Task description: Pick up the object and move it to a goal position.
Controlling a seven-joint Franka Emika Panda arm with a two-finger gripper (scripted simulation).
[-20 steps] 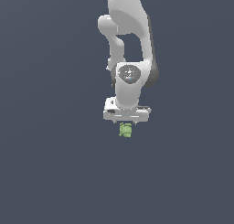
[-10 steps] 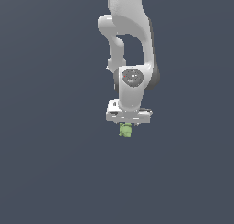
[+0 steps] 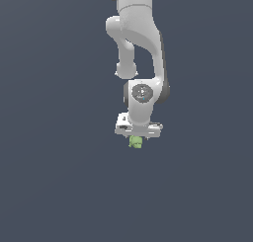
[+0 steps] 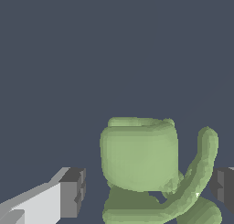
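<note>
The object is a small light-green lumpy item with a curved handle-like loop, seen just under the white hand in the exterior view. In the wrist view the object sits between the two dark-tipped fingers. My gripper is open and straddles it. One finger stands apart from the object's body, the other finger is close beside the loop. My gripper does not squeeze the object. The fingertips are mostly hidden in the exterior view.
A plain dark grey-blue surface fills both views. The white arm rises from the hand to the top edge of the exterior view.
The hand has come down by a small amount over the object. The object has stayed in the same place.
</note>
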